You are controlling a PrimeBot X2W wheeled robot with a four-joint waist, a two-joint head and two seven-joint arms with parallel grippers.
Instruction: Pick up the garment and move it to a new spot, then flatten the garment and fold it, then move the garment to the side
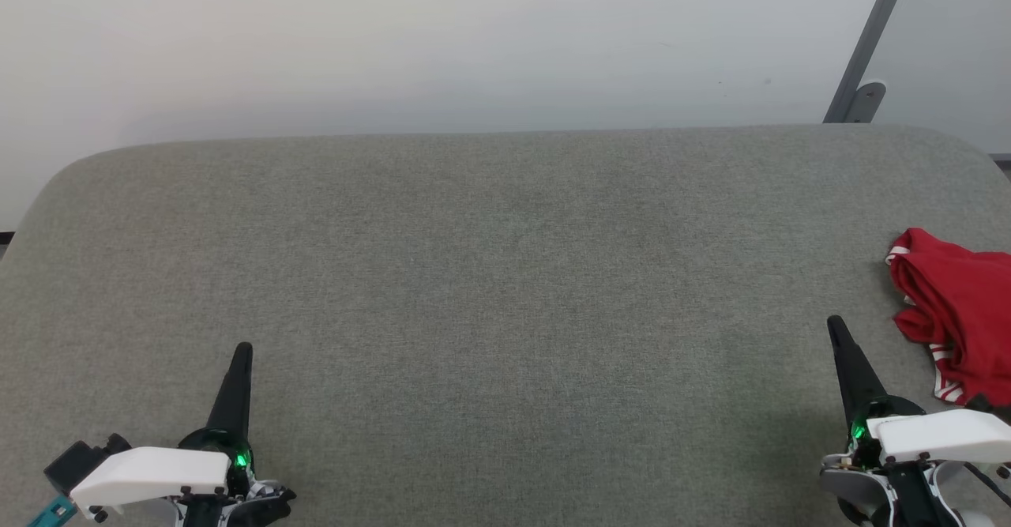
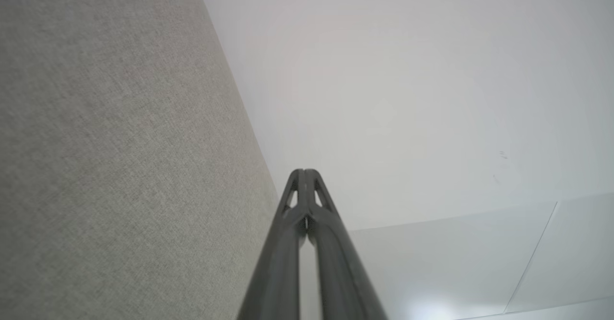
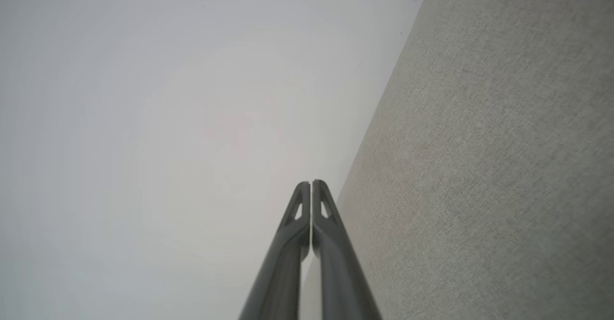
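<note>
The garment (image 1: 960, 314) lies bunched in a red heap, with bits of white striped trim showing, at the far right edge of the grey cloth-covered tabletop (image 1: 490, 274). The border of the head view cuts part of it off, so whether there is a fold under those wrinkles cannot be told. The left gripper (image 1: 242, 353) hovers low at the near left and the right gripper (image 1: 834, 325) at the near right, close to the garment but apart from it. Both point away from the robot, and the wrist views show each pair of jaws pressed together on nothing. This layout fits two stages: a rumpled shirt waiting at the edge to be lifted to a new spot, or a shirt already handled and set off to the side. The pictures do not settle which, so no particular move can be judged due. Counted, there are one garment, two grippers, one tabletop, one pale wall (image 1: 395, 37) behind it, and one grey metal strut (image 1: 867, 45) at the upper right.
</note>
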